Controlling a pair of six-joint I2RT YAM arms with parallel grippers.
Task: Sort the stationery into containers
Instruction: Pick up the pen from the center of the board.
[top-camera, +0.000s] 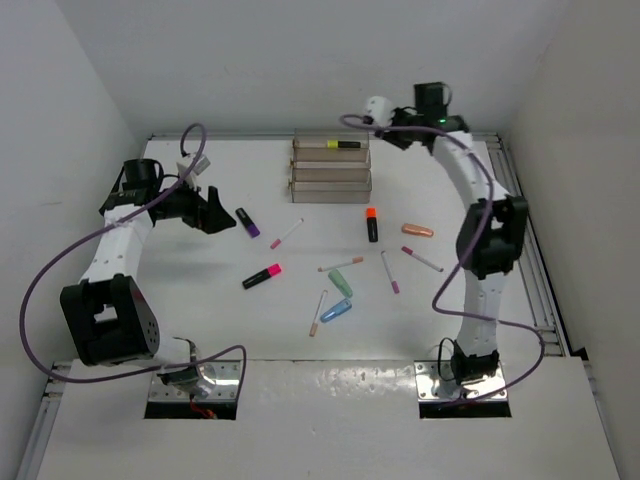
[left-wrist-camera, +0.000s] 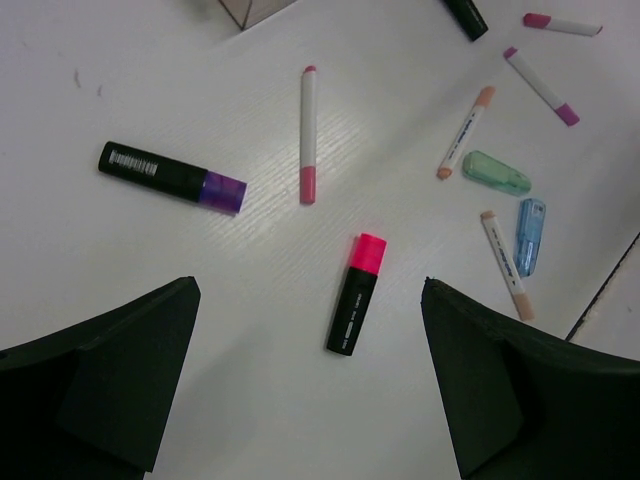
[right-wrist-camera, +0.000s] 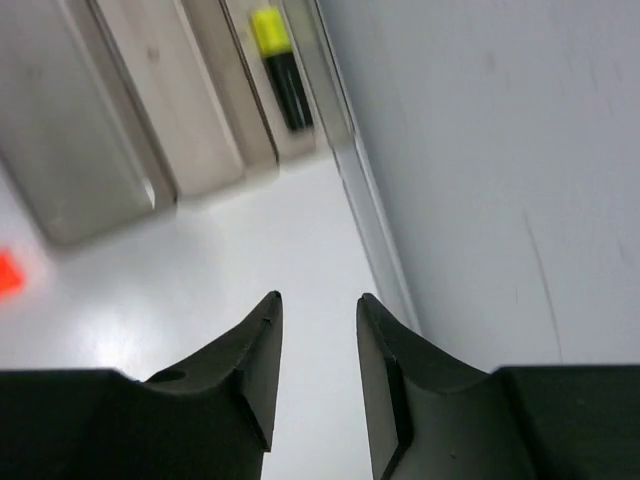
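one yellow-capped highlighter (top-camera: 343, 144) is lying in the rearmost tray of the containers (top-camera: 330, 186), while the rest of the stationery is sitting loose on the table (top-camera: 180, 290): a purple highlighter (top-camera: 247, 222), a pink highlighter (top-camera: 261, 276), an orange highlighter (top-camera: 372, 224), thin pens (top-camera: 286, 234) and pastel pieces (top-camera: 340, 281). the left gripper (left-wrist-camera: 310, 290) is hovering wide open and empty over the pink highlighter. the right gripper (right-wrist-camera: 318, 300), fingers narrowly parted and holding nothing, is hanging just beside the trays. the sorting appears barely begun.
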